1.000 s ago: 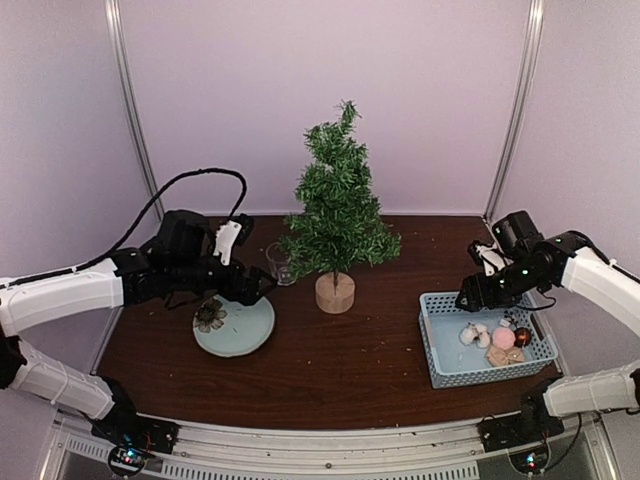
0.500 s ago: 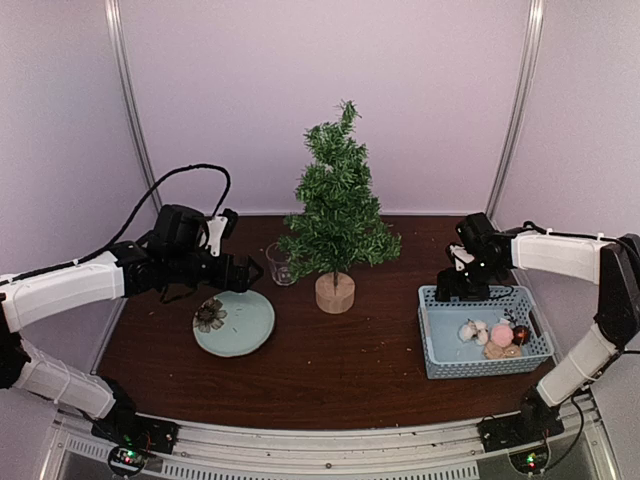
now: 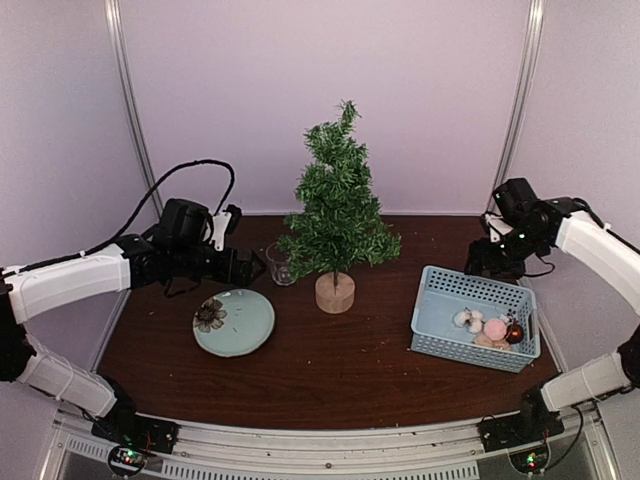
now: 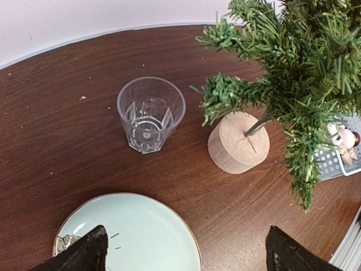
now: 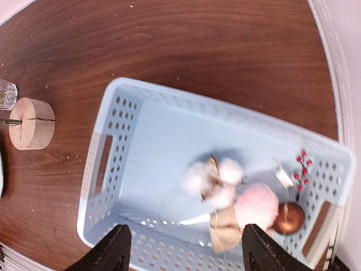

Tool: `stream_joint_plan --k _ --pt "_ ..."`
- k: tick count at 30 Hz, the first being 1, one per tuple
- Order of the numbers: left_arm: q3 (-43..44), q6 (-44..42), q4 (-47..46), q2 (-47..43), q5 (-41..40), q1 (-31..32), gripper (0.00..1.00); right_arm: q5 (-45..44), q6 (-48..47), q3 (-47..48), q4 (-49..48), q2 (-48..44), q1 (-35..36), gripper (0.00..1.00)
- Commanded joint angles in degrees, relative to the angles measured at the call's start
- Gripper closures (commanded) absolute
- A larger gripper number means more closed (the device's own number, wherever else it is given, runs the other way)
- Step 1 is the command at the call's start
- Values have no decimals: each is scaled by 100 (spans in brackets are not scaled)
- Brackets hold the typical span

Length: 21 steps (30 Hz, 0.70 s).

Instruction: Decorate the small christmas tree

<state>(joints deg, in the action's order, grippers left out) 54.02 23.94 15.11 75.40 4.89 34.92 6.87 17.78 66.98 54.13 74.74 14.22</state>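
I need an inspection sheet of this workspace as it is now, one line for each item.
Surface: dark wood table, small pale specks scattered.
Job's things: small christmas tree upright at centre, no ornament seen on it; ornaments lie in the blue basket to its right.
Clutter: clear drinking glass beside the tree; pale blue plate with a flower.
Grippers: left gripper open, empty, over the plate; right gripper open, empty, above the basket.
Cables: black cable loops over the left arm.
Surroundings: plain pale walls, metal posts.
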Motion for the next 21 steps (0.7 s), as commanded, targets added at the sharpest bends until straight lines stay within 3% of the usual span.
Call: stream_joint_plan --k 1,4,9,13,16,19,21 --pt "185 82 -157 105 219 -38 2 -723 776 -242 1767 -930 -151 29" --pt "216 118 -184 184 326 -39 2 -985 883 -550 1904 -1155 -320 26" --pt "354 90 -107 257 432 -40 2 -820 855 -1009 1479 -754 -727 24" --pt "381 75 -52 163 358 -46 2 -531 693 -1212 886 -469 -867 33" --pt "356 91 -19 81 313 -38 3 -236 607 -1276 672 -369 -965 51" --pt "353 109 6 -22 295 -38 6 -31 680 -1217 449 -653 -995 84" --pt "375 106 45 -72 298 -39 8 -7 683 -1057 407 -862 -998 98"
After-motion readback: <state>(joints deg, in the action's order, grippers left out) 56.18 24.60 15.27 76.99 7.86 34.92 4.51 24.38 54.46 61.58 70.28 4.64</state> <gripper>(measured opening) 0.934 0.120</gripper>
